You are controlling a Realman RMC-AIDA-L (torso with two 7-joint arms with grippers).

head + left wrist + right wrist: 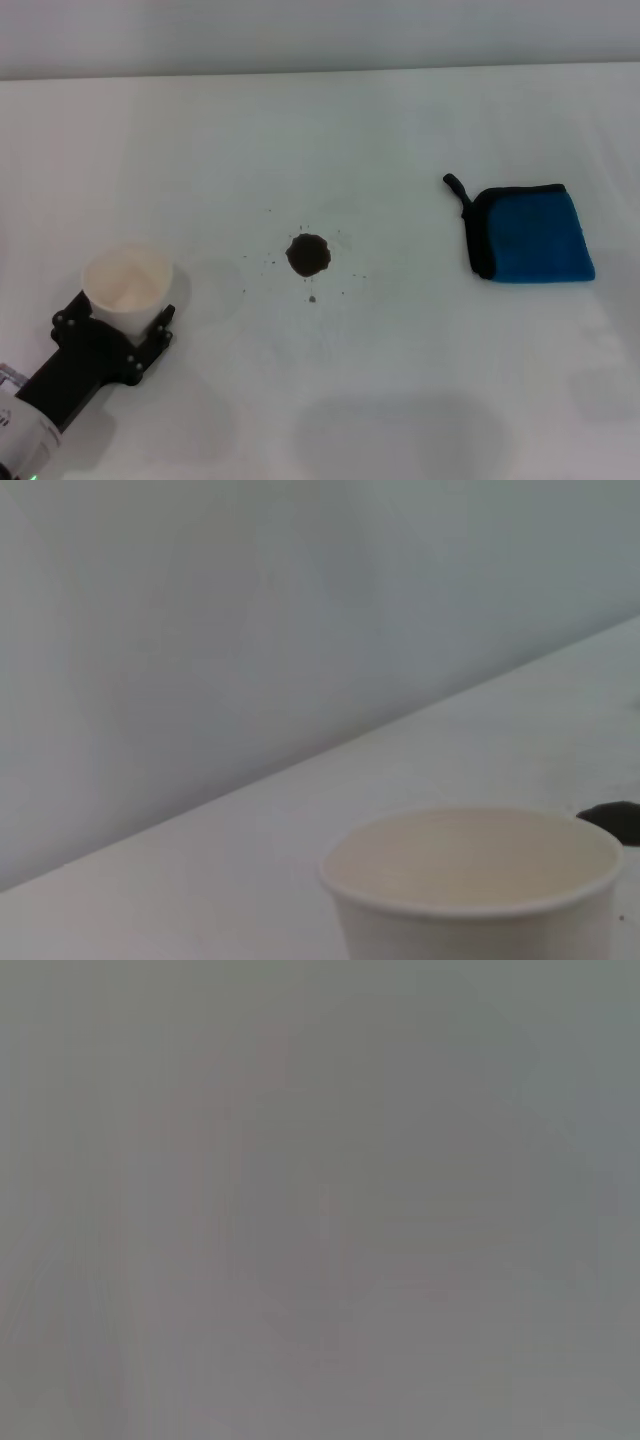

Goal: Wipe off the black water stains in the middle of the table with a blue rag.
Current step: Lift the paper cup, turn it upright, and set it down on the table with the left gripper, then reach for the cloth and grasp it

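The black water stains [308, 255] form a small dark blot ringed by tiny specks in the middle of the white table [400, 380]. To the right of it, the blue rag [530, 233] lies folded, with black edging and a black loop. At the front left, my left gripper [116, 318] is opening around a white paper cup [127, 283], which stands upright. In the left wrist view the cup [470, 880] fills the near part and the stain's edge [615, 820] shows beyond it. My right gripper is out of view, and the right wrist view is a blank grey.
A pale wall [250, 630] rises behind the table's far edge. Bare tabletop lies between the cup, the stain and the rag.
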